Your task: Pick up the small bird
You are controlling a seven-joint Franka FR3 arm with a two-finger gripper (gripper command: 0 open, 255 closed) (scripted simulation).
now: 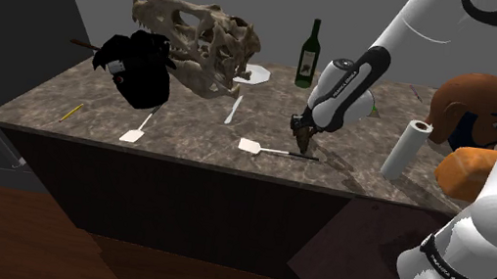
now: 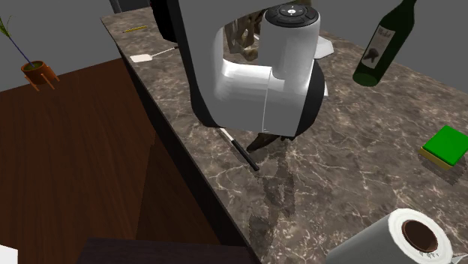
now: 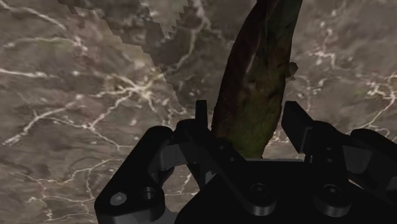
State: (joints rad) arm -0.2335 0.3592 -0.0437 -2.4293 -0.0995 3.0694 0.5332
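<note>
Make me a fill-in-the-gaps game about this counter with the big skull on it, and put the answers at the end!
1. The tall bottle is dark ____.
2. The paper towel roll stands ____ on the counter.
3. The small dark animal right at the robot's hand is a ____.
Missing words: green, upright, bird.

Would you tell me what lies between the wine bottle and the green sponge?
Nothing: the second exterior view shows bare marble countertop between the bottle and sponge.
</note>
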